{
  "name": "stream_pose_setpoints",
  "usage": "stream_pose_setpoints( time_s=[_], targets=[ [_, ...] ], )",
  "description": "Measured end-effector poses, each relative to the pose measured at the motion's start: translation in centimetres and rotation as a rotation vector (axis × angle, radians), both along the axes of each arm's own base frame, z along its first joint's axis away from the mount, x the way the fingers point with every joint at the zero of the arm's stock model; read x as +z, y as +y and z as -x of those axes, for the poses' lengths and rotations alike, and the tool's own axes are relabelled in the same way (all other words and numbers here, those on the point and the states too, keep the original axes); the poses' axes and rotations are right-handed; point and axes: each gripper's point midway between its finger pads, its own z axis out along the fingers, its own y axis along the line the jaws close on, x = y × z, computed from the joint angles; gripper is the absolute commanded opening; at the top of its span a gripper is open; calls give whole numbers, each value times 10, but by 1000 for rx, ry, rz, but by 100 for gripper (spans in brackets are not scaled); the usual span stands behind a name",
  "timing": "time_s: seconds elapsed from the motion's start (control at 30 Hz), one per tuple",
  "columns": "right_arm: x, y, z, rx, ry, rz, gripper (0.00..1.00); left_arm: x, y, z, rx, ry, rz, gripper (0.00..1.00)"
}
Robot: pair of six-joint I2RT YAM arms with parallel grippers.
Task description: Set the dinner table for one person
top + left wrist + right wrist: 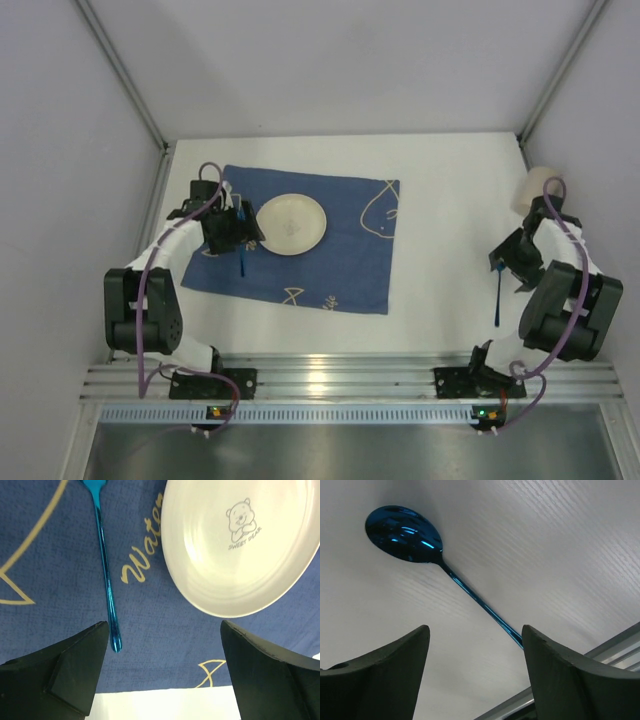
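The dinner table (450, 220) is a wide white top. A dark blue mat (330, 260) lies on its left half and carries a cream plate (291, 223) with a bear print (240, 545). A blue utensil (243, 264) lies on the mat left of the plate; the left wrist view shows its handle (105, 580), its head cut off. My left gripper (240, 240) hovers over it, open and empty (164, 630). A blue spoon (497, 305) lies on the bare table at the right (402, 533). My right gripper (508, 262) is open above its handle (475, 630).
A cream cup (535, 190) stands at the far right behind the right arm. A ribbed aluminium rail (330, 380) runs along the near edge and shows in the right wrist view (615, 645). Grey walls close in the left, right and back sides.
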Motion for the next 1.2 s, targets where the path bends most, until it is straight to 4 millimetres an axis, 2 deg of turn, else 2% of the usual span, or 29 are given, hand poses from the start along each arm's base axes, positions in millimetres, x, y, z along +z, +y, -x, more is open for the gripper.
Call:
stream_pose_setpoints(
  time_s=[0.23,0.37,0.47,0.5,0.57,0.9,0.97,1.03,1.13,1.2],
  targets=[
    [-45,-6,5,-2,106,10,56,-9,-2,12,-4,31,11,98],
    [-49,-5,-1,14,103,15,41,-6,-1,13,-2,19,7,98],
    [-50,-5,-9,38,104,17,22,-4,3,15,12,10,-11,98],
    [-50,-5,-11,45,105,17,13,-5,5,16,24,9,-23,98],
    [-51,-4,-15,65,110,23,2,-5,11,19,49,6,-45,98],
    [-48,-4,-20,132,147,64,0,-5,18,19,116,14,-48,98],
    [-40,0,-30,150,131,77,0,-5,18,19,119,15,-46,98],
    [-23,15,-53,198,84,90,0,-5,17,19,123,15,-43,98],
    [23,65,-110,319,-80,99,0,-3,16,15,128,15,-30,98],
    [62,114,-147,407,-222,82,0,-2,14,13,128,14,-22,98]
  ],
)
